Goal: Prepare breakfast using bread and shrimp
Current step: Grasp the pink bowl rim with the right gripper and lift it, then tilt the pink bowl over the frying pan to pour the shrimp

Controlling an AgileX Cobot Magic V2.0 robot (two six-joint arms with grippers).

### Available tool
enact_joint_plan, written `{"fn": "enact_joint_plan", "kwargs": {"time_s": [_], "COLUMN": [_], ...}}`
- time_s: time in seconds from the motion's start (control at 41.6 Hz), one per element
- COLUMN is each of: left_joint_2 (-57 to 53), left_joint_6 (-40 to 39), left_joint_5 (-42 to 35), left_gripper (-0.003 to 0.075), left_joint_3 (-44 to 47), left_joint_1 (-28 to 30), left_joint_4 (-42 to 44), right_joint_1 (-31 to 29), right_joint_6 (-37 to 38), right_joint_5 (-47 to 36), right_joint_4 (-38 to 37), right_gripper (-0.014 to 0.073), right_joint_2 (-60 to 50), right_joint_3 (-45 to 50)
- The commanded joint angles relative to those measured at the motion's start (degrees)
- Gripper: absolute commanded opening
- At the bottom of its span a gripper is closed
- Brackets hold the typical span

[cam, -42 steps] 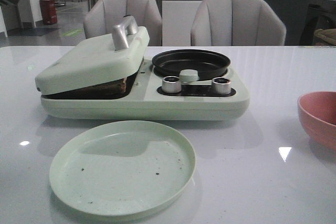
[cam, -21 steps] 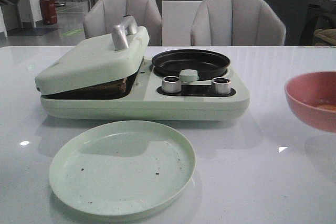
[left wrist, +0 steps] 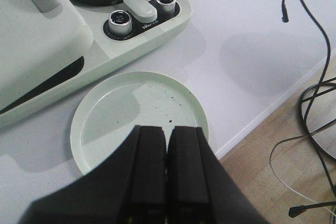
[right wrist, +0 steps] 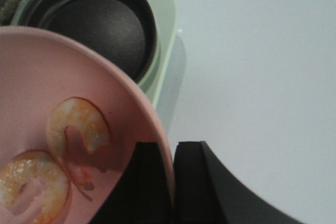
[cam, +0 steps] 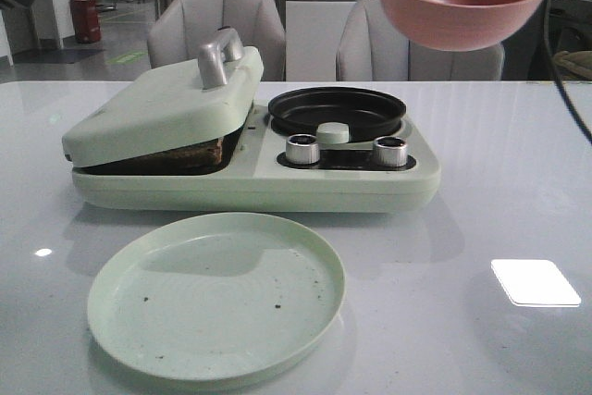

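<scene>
A pink bowl (cam: 458, 6) hangs high in the air, above and to the right of the black round pan (cam: 336, 110) of the pale green cooker (cam: 259, 182). My right gripper (right wrist: 172, 148) is shut on the bowl's rim (right wrist: 157, 124). Two curled shrimp (right wrist: 79, 127) (right wrist: 31, 184) lie inside the bowl. Bread (cam: 185, 154) shows as a brown crust edge under the cooker's lid (cam: 166, 104), which rests slightly ajar. My left gripper (left wrist: 167, 132) is shut and holds nothing, hovering over the near edge of the pale green plate (left wrist: 115, 114).
The green plate (cam: 215, 295) sits on the white table in front of the cooker. Two silver knobs (cam: 302, 149) (cam: 390, 151) flank a green button. Two grey chairs stand behind the table. Cables (left wrist: 315, 129) hang beyond the table edge (left wrist: 273, 108).
The pink bowl has risen from the table at the right and moved up and leftward toward the pan. The cooker, plate and left gripper stay put.
</scene>
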Motion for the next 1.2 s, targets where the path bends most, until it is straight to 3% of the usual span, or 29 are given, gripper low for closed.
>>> {"fn": "enact_joint_plan", "kwargs": {"time_s": [0.0, 0.168, 0.577, 0.721, 0.961, 1.009, 1.177], "left_joint_2": [-0.3, -0.3, -0.3, -0.3, -0.3, -0.3, -0.3], "left_joint_6": [-0.4, -0.4, -0.4, -0.4, -0.4, -0.4, -0.4], "left_joint_5": [-4.1, -4.1, -4.1, -4.1, -4.1, -4.1, -4.1], "left_gripper": [0.0109, 0.0109, 0.0109, 0.0109, 0.0109, 0.0109, 0.0109], "left_joint_3": [-1.8, -1.8, -1.8, -1.8, -1.8, -1.8, -1.8], "left_joint_1": [-0.4, -0.4, -0.4, -0.4, -0.4, -0.4, -0.4], "left_joint_4": [-0.4, -0.4, -0.4, -0.4, -0.4, -0.4, -0.4], "right_joint_1": [2.4, 7.9, 18.5, 21.8, 26.5, 27.1, 27.9], "right_joint_6": [-0.3, 4.7, 35.7, 46.1, 54.7, 55.3, 55.0], "right_joint_5": [-4.9, -7.3, -11.2, -7.3, 3.2, 5.9, 9.2], "right_joint_4": [-2.8, -16.7, -64.1, -81.1, -106.9, -110.9, -110.8], "right_gripper": [0.0053, 0.0053, 0.0053, 0.0053, 0.0053, 0.0053, 0.0053], "right_joint_2": [-0.5, 2.7, 5.8, 6.8, 12.2, 13.5, 16.9], "right_joint_3": [-4.3, -8.7, -12.3, -12.2, -12.2, -12.2, -14.3]}}
